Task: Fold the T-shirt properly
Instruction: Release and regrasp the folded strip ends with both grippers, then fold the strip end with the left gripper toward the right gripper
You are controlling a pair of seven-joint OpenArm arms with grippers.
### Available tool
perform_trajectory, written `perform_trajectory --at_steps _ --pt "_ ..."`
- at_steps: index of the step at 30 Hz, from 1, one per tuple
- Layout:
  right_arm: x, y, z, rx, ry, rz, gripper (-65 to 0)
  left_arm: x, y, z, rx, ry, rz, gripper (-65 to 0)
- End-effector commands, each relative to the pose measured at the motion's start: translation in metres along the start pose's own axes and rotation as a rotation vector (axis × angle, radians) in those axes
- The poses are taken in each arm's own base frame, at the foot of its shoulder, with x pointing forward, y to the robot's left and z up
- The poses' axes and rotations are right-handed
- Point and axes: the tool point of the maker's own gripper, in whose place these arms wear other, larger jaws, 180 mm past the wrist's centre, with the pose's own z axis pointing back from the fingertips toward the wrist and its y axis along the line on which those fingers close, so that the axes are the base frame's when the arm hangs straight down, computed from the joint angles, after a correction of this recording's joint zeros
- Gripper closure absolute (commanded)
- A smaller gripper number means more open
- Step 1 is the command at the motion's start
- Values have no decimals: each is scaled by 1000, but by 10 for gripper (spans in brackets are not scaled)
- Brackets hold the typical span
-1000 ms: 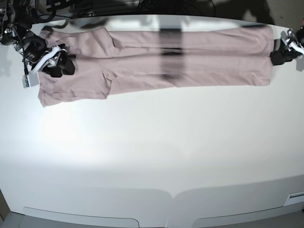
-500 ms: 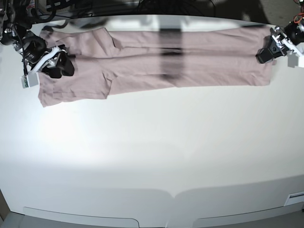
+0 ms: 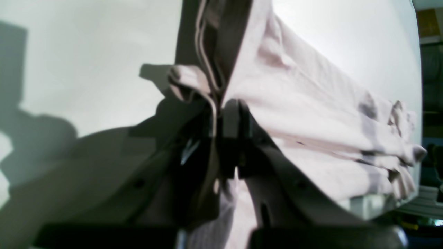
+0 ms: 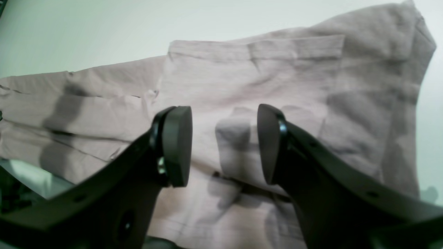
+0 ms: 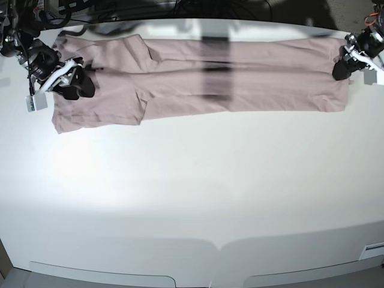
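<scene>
The dusty-pink T-shirt lies folded into a long strip along the far side of the white table, its sleeve end at the left. At the strip's right end my left gripper is shut on the shirt's edge. In the left wrist view the fingertips pinch a fold of cloth that runs away taut. Over the sleeve end my right gripper is open. Its pads stand wide apart well above the flat fabric, holding nothing.
Dark cables and gear crowd the space behind the table's far edge. A small white tag hangs beside the right arm. A dark shadow band crosses the shirt's middle. The table's front edge runs near the bottom.
My left gripper came in onto the shirt's right edge and shut on it. The whole strip has shifted slightly to the right. The right gripper has stayed open over the sleeve.
</scene>
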Motion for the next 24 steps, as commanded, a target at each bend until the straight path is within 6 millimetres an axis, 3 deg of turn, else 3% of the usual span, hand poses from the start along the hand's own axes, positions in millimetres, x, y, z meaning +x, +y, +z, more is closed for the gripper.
perform_trajectory --at_steps 1,5,14,18,21,24 --pt "15 2 4 15 -43 24 -305 12 5 5 23 -15 -37 0" --pt "14 14 -1 46 -35 37 -305 30 17 9 81 -6 -141 0" --pt "0 93 -24 236 23 180 -305 90 30 31 136 -43 -290 0" --pt "-12 113 -33 252 58 214 -305 106 39 41 188 -24 -349 0" --pt "-21 121 -40 247 83 228 -305 105 30 41 148 1 -321 0" --pt "-22 124 -47 227 80 240 -305 94 0 35 37 11 -278 0"
